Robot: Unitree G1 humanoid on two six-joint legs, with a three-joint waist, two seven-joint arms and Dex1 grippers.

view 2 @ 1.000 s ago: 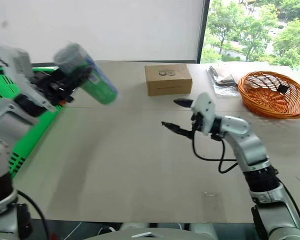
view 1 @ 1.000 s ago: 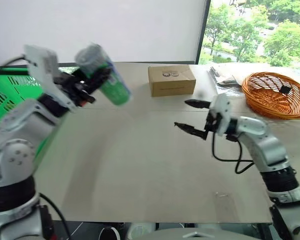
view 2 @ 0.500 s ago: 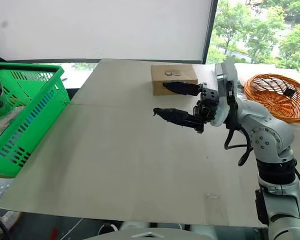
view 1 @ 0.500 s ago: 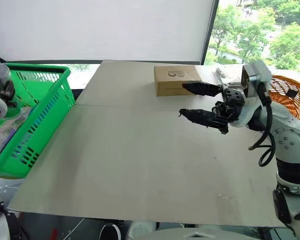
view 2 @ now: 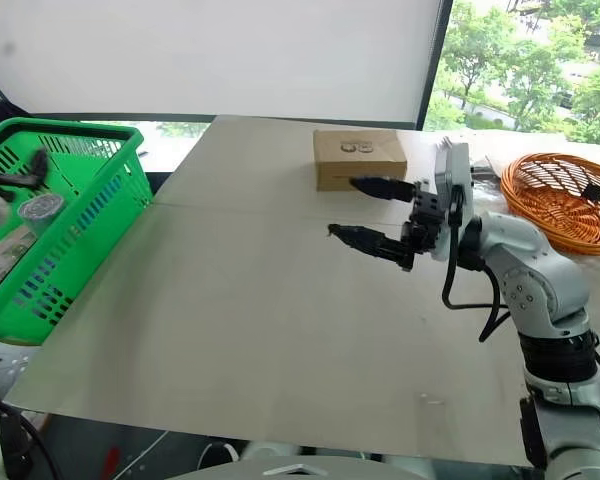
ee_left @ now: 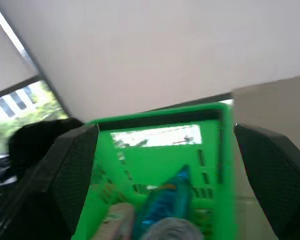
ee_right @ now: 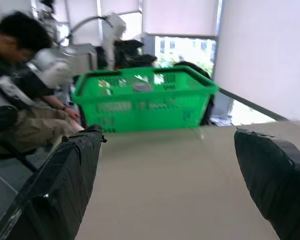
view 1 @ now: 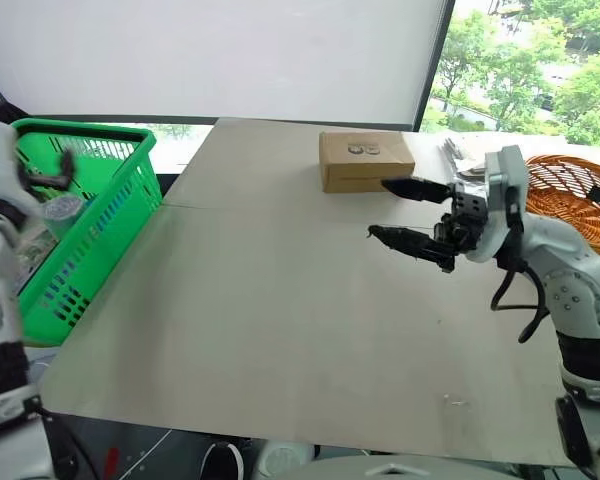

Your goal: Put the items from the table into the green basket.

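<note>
- The green cylindrical canister with a white end (view 2: 42,209) sits inside the bright green plastic shopping basket with slotted lattice sides (view 1: 108,225), its end facing up, its long axis leaning.
- The left gripper (ee_left: 165,170) hangs directly above it, fingers spread wide, gripping nothing; the canister lies just below and between them.
- The right gripper (view 1: 412,214) hovers spread and empty over the flat beige-grey tabletop (view 1: 270,320), well apart from the basket, near a brown cardboard box (view 1: 366,160).
</note>
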